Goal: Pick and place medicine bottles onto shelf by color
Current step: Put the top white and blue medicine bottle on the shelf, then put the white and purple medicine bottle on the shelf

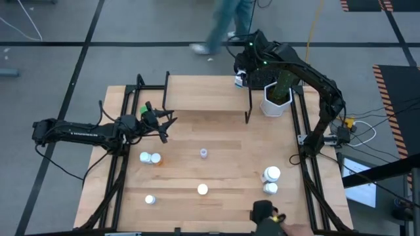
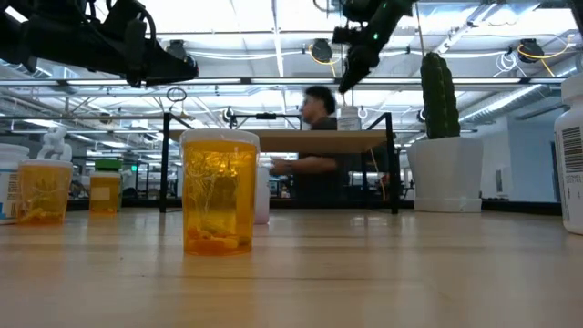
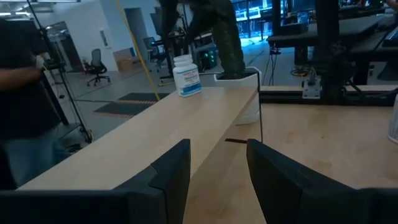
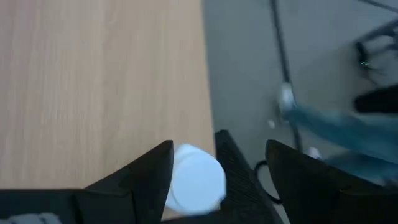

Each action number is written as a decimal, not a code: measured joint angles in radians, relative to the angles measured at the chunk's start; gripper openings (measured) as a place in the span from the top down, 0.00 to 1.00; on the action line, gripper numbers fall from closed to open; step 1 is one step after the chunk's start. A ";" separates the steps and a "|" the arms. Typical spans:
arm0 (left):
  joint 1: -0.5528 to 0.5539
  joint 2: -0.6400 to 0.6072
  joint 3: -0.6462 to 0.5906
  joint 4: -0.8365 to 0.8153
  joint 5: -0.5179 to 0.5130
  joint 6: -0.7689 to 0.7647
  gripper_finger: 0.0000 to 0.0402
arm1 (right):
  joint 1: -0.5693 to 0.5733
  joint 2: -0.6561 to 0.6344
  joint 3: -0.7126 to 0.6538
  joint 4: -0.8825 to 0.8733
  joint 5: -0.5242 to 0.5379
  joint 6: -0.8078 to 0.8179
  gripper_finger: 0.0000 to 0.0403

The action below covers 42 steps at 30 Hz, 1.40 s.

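The shelf [image 1: 203, 92] stands at the table's far middle. One white medicine bottle [image 1: 239, 80] stands upright on the shelf's far right corner, also shown in the low view [image 2: 349, 118] and the left wrist view [image 3: 186, 74]. My right gripper [image 2: 352, 84] hovers open just above it, slanting down; the bottle's white cap [image 4: 198, 177] shows below and between the fingers. My left gripper [image 1: 164, 124] waits open and level by the shelf's left end, with nothing between its fingers [image 3: 217, 162]. Several more bottles stand on the table, among them an orange one [image 2: 219, 191].
A white pot with a cactus [image 1: 277, 98] stands right beside the shelf's right end, under my right arm. Bottles stand at the left [image 1: 149, 157], middle [image 1: 203, 153], near middle [image 1: 203, 189] and right [image 1: 271, 174]. A person [image 1: 226, 26] walks behind the table's far edge.
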 joint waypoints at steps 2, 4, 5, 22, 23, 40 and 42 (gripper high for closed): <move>0.000 0.000 0.000 -0.009 0.000 -0.006 0.60 | 0.016 -0.030 -0.002 0.001 0.023 0.047 0.38; -0.001 0.000 0.000 -0.032 0.000 -0.023 0.60 | 0.035 -0.061 -0.030 0.000 0.019 0.103 0.39; -0.001 0.000 0.000 -0.047 0.000 -0.039 0.60 | 0.049 -0.077 -0.052 -0.011 0.022 0.130 0.40; -0.174 0.136 0.000 0.134 0.133 -0.072 0.60 | 0.810 -0.455 -0.642 0.052 0.258 0.838 0.47; -0.192 0.181 0.000 0.189 0.130 -0.048 0.60 | 0.851 -0.455 -0.646 0.012 0.277 0.892 0.47; -0.170 0.739 0.234 0.437 0.040 0.231 0.60 | 1.297 -0.456 -0.647 -0.218 0.200 1.557 0.28; -0.163 0.757 0.254 0.421 0.040 0.252 0.60 | 1.315 -0.454 -0.648 -0.223 0.200 1.562 0.24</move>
